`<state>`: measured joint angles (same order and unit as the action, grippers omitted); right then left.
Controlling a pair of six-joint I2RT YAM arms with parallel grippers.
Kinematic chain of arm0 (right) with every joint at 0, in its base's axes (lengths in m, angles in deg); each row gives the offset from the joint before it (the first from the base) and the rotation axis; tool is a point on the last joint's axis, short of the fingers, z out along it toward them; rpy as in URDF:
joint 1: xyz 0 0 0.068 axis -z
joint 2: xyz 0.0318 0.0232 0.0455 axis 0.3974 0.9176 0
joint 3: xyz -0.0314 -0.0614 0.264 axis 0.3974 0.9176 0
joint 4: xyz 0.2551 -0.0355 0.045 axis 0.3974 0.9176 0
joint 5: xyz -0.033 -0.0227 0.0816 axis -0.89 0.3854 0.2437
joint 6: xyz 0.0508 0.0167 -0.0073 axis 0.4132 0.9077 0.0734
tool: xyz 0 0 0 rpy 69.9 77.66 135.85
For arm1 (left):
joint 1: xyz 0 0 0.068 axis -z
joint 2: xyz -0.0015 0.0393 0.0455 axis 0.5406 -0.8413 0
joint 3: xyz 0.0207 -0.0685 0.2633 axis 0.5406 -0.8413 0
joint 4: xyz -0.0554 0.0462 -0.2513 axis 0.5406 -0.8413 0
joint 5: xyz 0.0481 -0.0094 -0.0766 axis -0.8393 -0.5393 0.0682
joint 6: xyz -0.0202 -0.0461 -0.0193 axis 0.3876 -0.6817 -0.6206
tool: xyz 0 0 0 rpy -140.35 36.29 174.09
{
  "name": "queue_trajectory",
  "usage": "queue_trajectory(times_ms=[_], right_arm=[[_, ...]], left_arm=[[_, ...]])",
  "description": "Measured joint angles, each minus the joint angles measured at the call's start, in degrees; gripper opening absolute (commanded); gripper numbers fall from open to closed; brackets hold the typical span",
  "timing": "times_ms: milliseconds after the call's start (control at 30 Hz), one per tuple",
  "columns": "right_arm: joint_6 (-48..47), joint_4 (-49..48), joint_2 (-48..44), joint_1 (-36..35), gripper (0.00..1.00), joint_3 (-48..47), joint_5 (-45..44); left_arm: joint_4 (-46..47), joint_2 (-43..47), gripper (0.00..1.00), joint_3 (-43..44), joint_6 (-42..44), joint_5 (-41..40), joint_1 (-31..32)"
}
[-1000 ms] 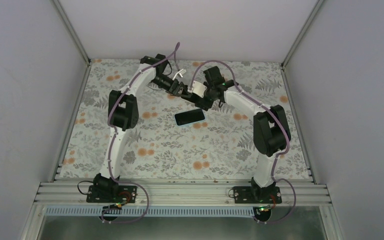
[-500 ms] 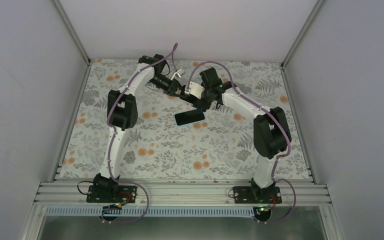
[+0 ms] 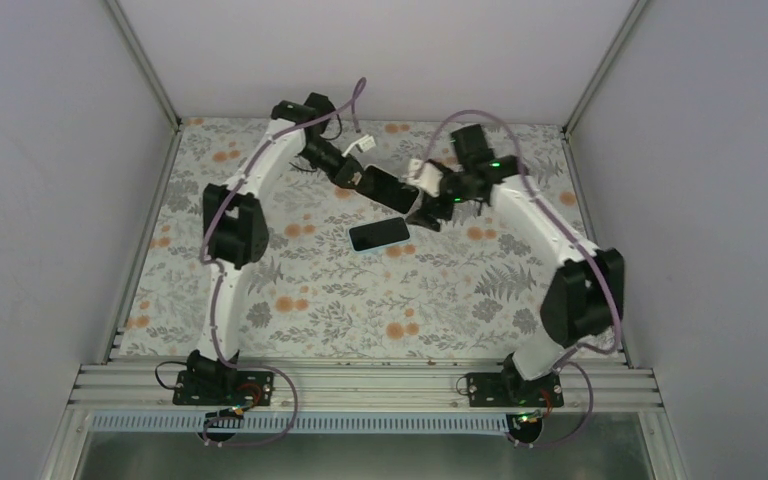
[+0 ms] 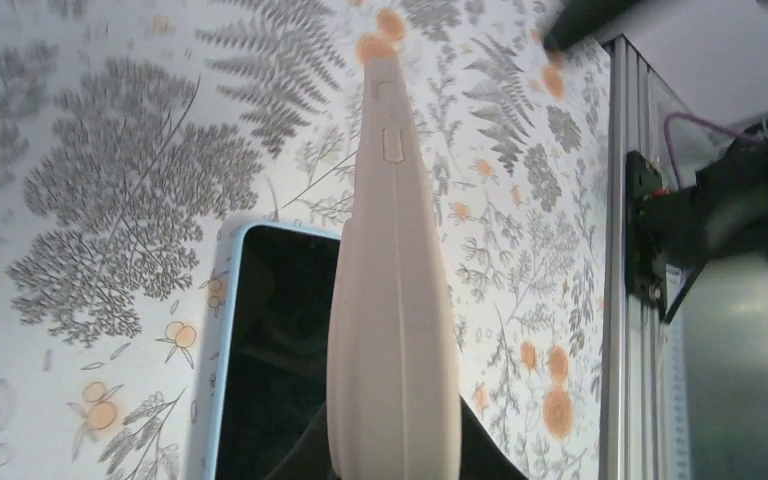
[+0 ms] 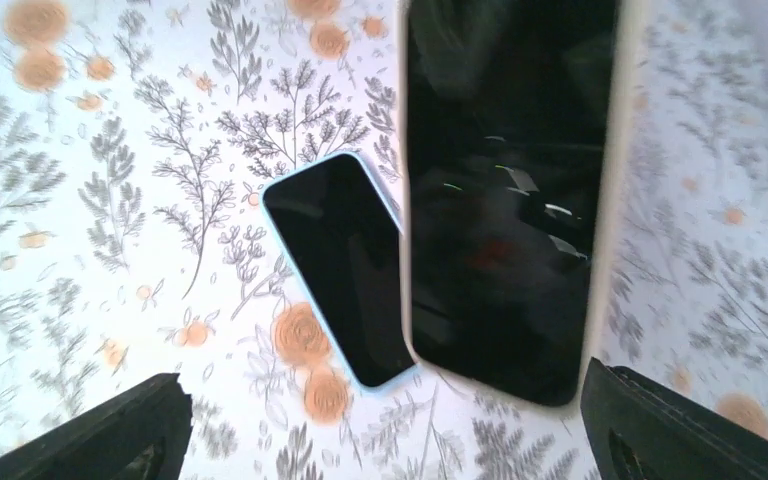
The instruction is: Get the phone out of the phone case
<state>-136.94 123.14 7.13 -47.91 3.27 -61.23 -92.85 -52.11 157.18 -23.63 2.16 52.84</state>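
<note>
Left gripper (image 3: 362, 179) pinches the case (image 4: 392, 300) above my flowered table (image 3: 340, 300) (pale walls (image 3: 50, 150) all round); right gripper (image 3: 426, 198) gapes wide, phone (image 3: 379, 234) flat on the table

A table (image 3: 360, 310) is covered by a cloth printed with grey ferns and orange flowers. A light-blue-edged phone (image 3: 379, 234) is laid flat on it, screen up.

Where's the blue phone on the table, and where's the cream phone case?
Blue phone (image 3: 379, 234), top view, middle of its dark screen.
Cream phone case (image 4: 392, 300), left wrist view, its side below the buttons.
</note>
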Motion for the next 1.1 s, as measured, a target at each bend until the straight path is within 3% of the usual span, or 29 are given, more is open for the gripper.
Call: queue_trajectory(times_ms=[133, 200, 400, 600, 1100], right_arm=[[-7.3, 6.5, -5.0, 11.0, 1.00, 0.0, 12.2], [-11.1, 10.6, -4.1, 15.4, 1.00, -1.3, 16.6], [-16.7, 18.1, 4.5, 16.6, 1.00, -4.3, 23.2], [-18.0, 20.4, 6.5, 16.3, 1.00, -4.5, 25.6], [-11.6, 13.9, 7.9, 15.5, 0.97, -6.6, 24.6]], left_arm=[[3.1, 12.7, 0.02, -9.2, 6.5, -1.9, 0.0], [8.0, 21.8, 0.02, -18.2, 9.2, -3.5, 0.3], [21.9, 40.6, 0.02, -39.7, 12.2, -8.8, 3.8], [28.3, 40.9, 0.02, -45.4, 12.8, -13.2, 5.0], [29.7, 40.1, 0.02, -45.6, 13.7, -17.6, 9.7]])
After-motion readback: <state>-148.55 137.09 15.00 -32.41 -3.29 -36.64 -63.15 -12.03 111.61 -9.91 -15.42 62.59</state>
